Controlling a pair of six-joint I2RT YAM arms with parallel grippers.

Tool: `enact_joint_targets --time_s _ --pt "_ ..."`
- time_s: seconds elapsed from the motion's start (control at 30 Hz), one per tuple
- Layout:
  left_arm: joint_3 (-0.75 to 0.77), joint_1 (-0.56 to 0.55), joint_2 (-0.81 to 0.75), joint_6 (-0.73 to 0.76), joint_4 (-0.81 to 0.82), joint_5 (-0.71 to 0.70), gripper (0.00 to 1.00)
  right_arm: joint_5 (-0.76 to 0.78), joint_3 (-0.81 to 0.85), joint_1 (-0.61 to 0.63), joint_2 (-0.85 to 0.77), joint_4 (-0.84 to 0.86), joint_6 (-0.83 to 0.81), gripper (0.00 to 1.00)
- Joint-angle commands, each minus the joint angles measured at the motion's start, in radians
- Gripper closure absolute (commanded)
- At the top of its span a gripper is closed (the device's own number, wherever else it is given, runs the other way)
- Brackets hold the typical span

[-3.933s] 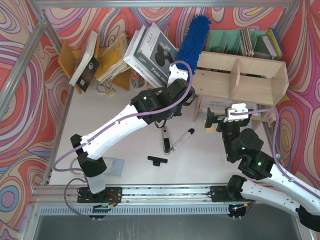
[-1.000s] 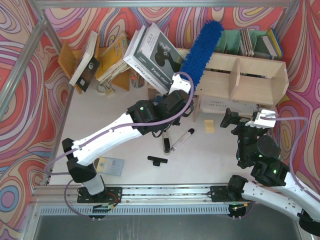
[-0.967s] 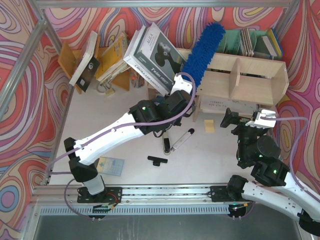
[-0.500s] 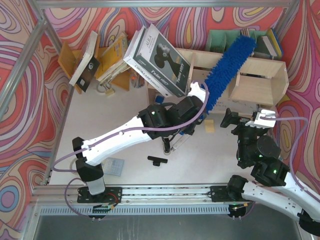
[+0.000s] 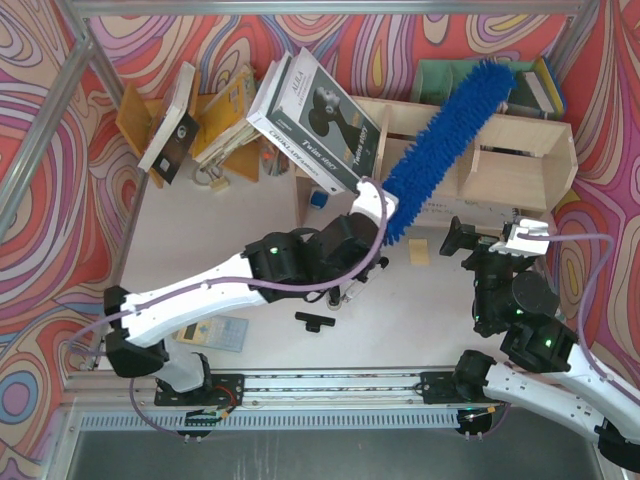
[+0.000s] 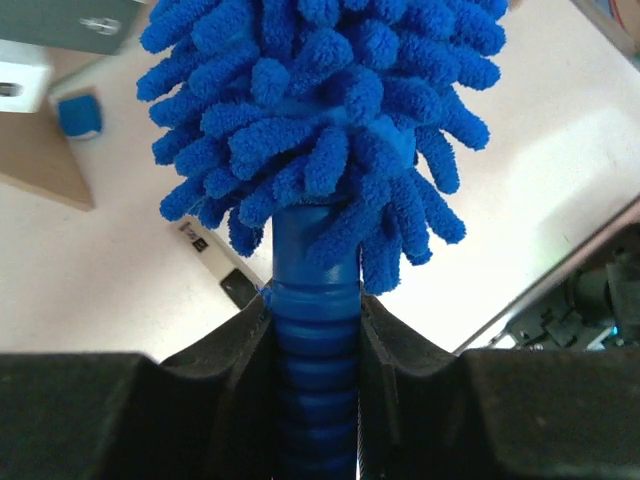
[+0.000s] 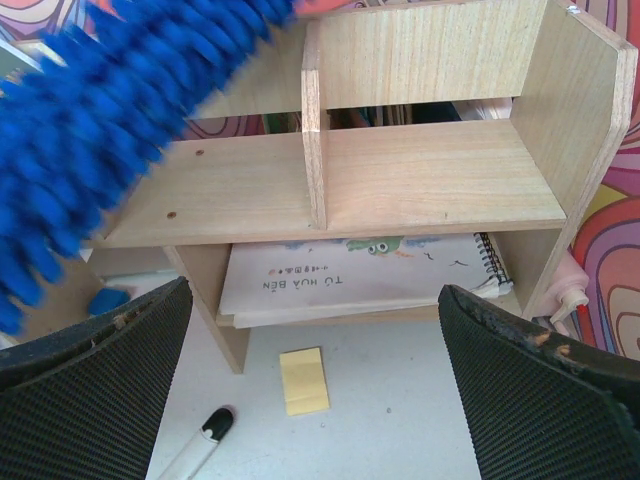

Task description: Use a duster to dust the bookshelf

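Duster (image 5: 445,140), bright blue and fluffy, slants from the centre of the overhead view to the upper right, its head crossing over the top of the pale bookshelf (image 5: 520,165). The left hand (image 6: 315,320) is clamped tight on its ribbed handle. The right hand (image 5: 488,236) hangs wide open, holding nothing, just before the shelf, above the white surface (image 5: 200,230).

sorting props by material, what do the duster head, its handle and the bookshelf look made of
Duster head: likely microfibre chenille, matte bright blue, judging by its stubby fuzzy strands. Handle: probably plastic, smooth blue with slight sheen and moulded ribs. Bookshelf: apparently unpainted plywood, pale and matte, with visible grain and darker cut edges.
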Motion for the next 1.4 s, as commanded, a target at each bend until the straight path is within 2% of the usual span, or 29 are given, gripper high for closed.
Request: enact_joint_targets --time_s 0.0,0.13,0.33,0.63,1.37 --pt "-0.044 0.014 -0.104 0.01 0.146 -0.176 1.0 0.016 -0.003 0.0 0.003 0.029 -0.014 0.01" --pt "0.009 0.081 -0.088 -0.074 0.026 -0.183 1.0 0.016 -0.004 -0.001 0.004 0.031 -0.012 0.01" --pt "0.094 0.141 -0.016 -0.109 -0.094 -0.155 1.0 0.018 -0.004 0.0 0.003 0.03 -0.012 0.01" --pt "0.159 0.168 0.084 -0.108 -0.141 -0.024 1.0 0.015 -0.004 -0.001 -0.001 0.031 -0.012 0.01" --pt "0.207 0.011 0.169 0.034 -0.013 0.127 1.0 0.012 -0.008 0.0 -0.023 0.039 -0.012 0.01"
